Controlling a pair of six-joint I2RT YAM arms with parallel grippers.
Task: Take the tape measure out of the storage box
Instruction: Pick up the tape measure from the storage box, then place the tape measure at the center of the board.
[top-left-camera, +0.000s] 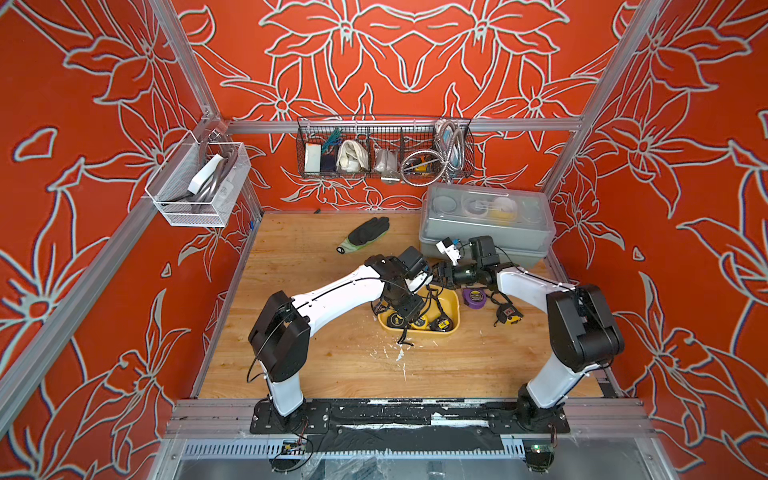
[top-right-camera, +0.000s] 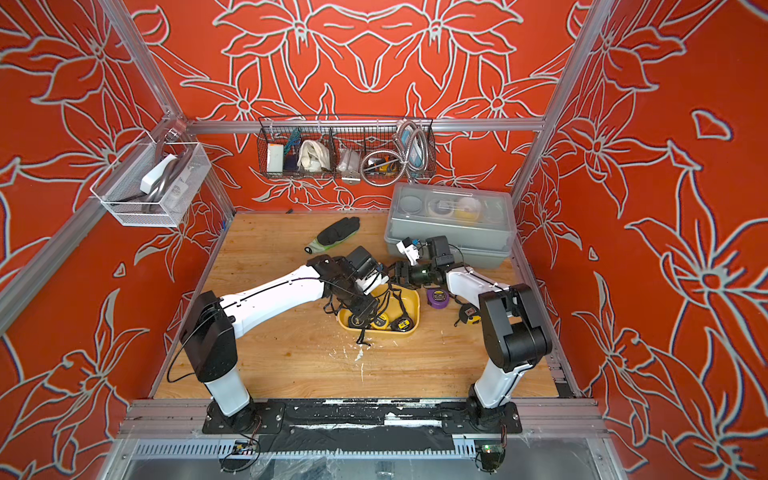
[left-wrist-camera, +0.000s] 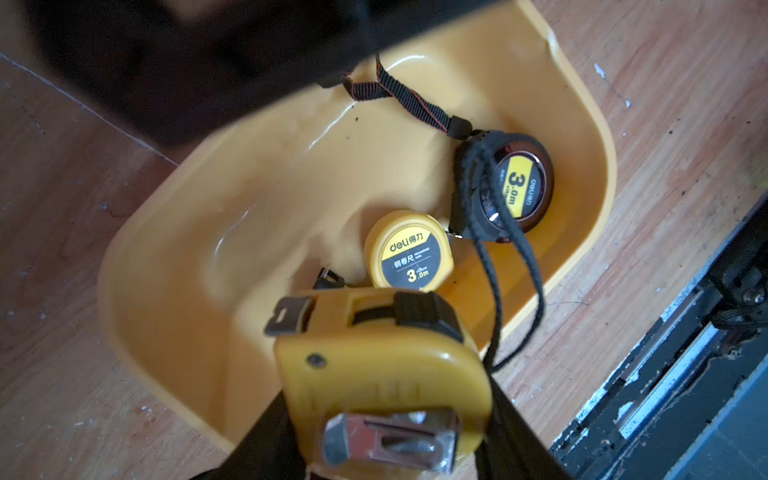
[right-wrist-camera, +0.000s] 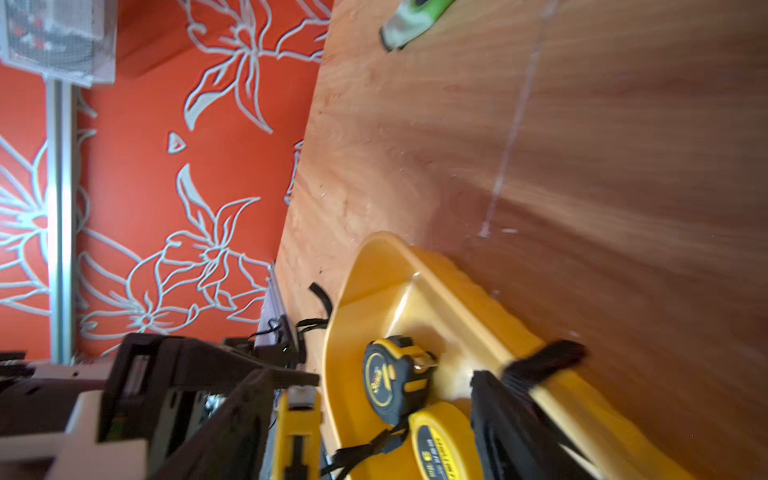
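Observation:
The yellow storage box (top-left-camera: 451, 307) (top-right-camera: 410, 300) lies mid-table, also showing in the left wrist view (left-wrist-camera: 249, 208) and the right wrist view (right-wrist-camera: 374, 253). My left gripper (top-left-camera: 405, 309) (left-wrist-camera: 386, 436) is shut on a yellow tape measure (left-wrist-camera: 382, 374) (right-wrist-camera: 297, 432), held a little above the box's near end. More tape measures lie in the box: a round yellow one (left-wrist-camera: 409, 253) (right-wrist-camera: 440, 444) and a black one (left-wrist-camera: 511, 183) with a black strap. My right gripper (top-left-camera: 436, 275) (right-wrist-camera: 374, 449) hovers at the box's far end, jaws apart, nothing between them.
A purple tape measure (top-left-camera: 473, 298) and a yellow-black one (top-left-camera: 509, 313) lie on the table right of the box. A grey lidded case (top-left-camera: 486, 224) stands at the back right, with a black glove (top-left-camera: 365, 232) behind the arms. Wire baskets (top-left-camera: 384, 147) (top-left-camera: 199, 183) hang on the walls.

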